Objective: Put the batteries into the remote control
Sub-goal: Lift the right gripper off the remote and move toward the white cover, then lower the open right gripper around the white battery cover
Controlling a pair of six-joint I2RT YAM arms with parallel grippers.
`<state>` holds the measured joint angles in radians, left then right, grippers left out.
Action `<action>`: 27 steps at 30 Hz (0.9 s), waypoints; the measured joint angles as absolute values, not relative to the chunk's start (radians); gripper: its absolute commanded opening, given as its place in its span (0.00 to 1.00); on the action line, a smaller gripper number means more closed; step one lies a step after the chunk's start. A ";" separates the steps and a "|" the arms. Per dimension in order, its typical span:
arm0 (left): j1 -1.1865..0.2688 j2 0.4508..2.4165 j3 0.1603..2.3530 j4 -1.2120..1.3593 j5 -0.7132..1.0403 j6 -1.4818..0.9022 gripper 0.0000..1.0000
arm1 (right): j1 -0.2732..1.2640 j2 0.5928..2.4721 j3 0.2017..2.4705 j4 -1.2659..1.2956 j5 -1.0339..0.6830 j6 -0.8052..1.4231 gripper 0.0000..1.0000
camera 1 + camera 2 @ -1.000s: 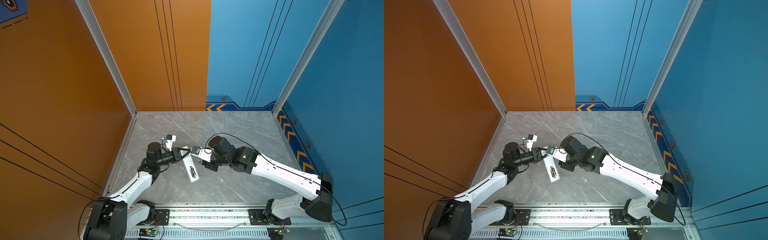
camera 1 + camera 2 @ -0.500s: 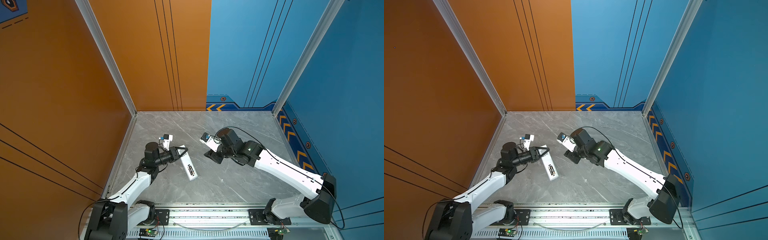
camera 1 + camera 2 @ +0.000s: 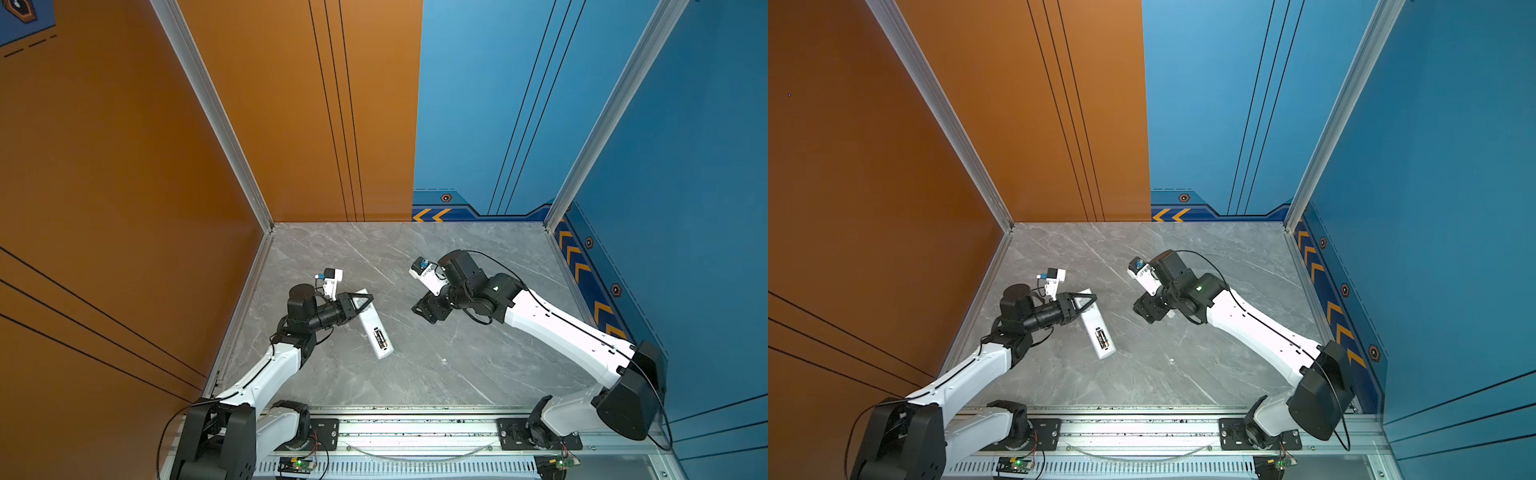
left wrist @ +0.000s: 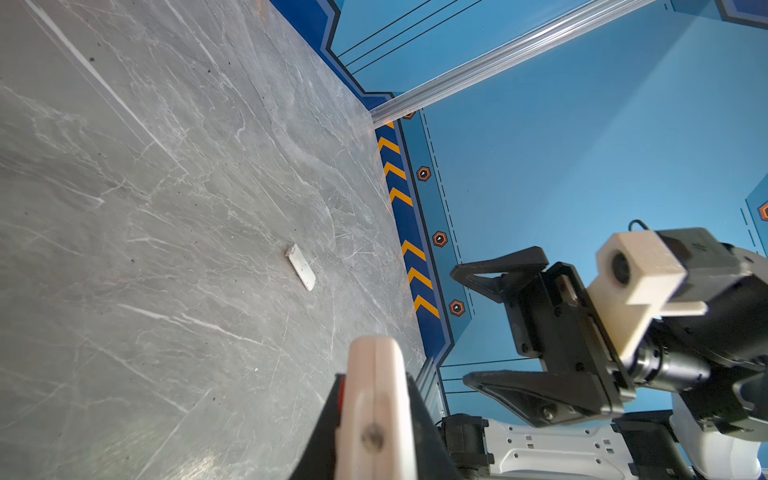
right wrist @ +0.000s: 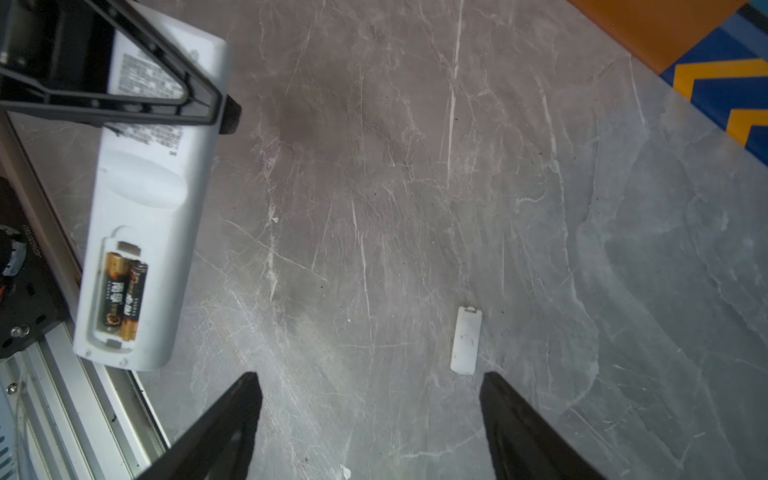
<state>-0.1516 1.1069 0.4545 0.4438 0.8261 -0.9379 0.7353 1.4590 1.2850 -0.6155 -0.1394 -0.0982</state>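
Cover [image 5: 466,340] just ahead of right gripper [image 5: 370,376] | long axis across its spread, empty jaws | left gripper [image 3: 365,299] clamps remote control [image 3: 372,323]

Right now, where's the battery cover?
Right wrist view: the battery cover lies on the table just ahead of the open right tool, apart from the remote control.

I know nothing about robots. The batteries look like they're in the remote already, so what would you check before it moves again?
1. Both batteries in the open slot of the remote: ok, side by side.
2. Facing the right way round: cannot tell.
3. Remote gripped: ok, the left gripper is shut on its other end.
4. Free arm ready: ok, the right gripper is open and empty.
5. Slot closed: not ok; the battery cover lies loose on the table, close to the right gripper.
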 measured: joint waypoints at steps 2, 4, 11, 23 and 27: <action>-0.150 1.107 0.455 0.444 0.822 -0.938 0.00 | 0.717 1.481 1.285 -0.624 -0.138 -0.081 0.88; -0.149 1.107 0.455 0.444 0.820 -0.938 0.00 | 0.691 1.501 1.285 -0.632 -0.138 -0.067 0.89; -0.149 1.107 0.455 0.444 0.818 -0.938 0.00 | 0.604 1.559 1.285 -0.645 -0.144 -0.021 0.90; -0.142 1.107 0.455 0.444 0.815 -0.937 0.00 | 0.505 1.708 1.339 -0.655 -0.180 0.004 1.00; -0.142 1.107 0.455 0.444 0.815 -0.938 0.00 | 0.488 1.753 1.353 -0.655 -0.184 -0.002 0.99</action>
<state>-0.1421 1.1069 0.4545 0.4438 0.8150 -0.9379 0.4877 1.7531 1.3525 -0.6548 -0.1844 -0.0017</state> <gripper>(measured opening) 0.199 0.992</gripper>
